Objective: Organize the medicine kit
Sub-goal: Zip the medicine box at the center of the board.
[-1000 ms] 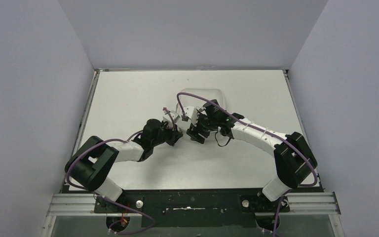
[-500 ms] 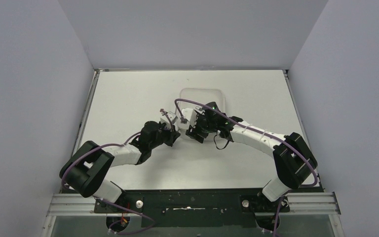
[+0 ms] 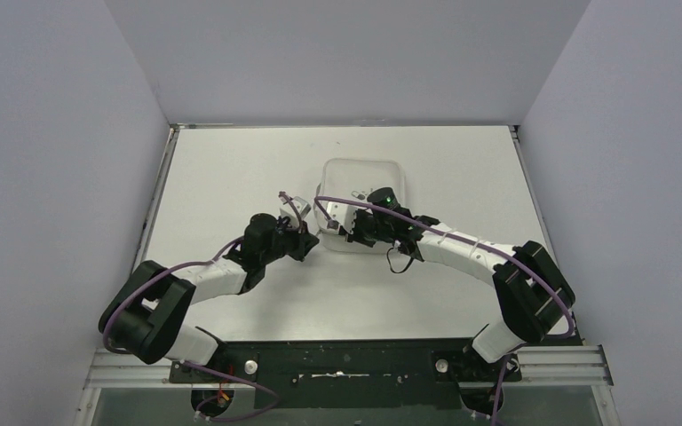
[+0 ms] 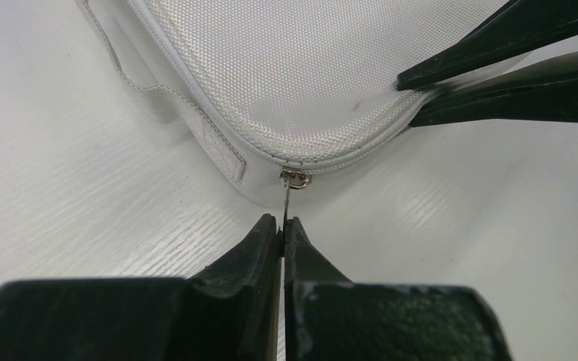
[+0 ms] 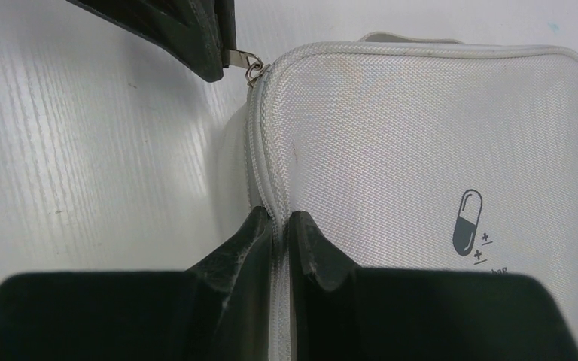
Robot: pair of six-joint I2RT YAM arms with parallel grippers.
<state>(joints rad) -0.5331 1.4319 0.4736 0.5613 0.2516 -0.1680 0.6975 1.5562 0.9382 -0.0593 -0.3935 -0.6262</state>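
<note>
The left end effector [image 4: 283, 226] is clamped shut on the zipper pull [image 4: 293, 184], which sits at its 12 o'clock; the right end effector [image 5: 281, 222] pinches the zip edge of the medicine kit [image 5: 421, 128], likely steadying it; the kit, a white fabric case with a pill logo [image 5: 469, 222], lies flat just to 12 o'clock of the middle of the table [image 3: 231, 169]; its lid is down and the visible zip looks closed; whether this zip run opens or finishes the job, I cannot tell.
</note>
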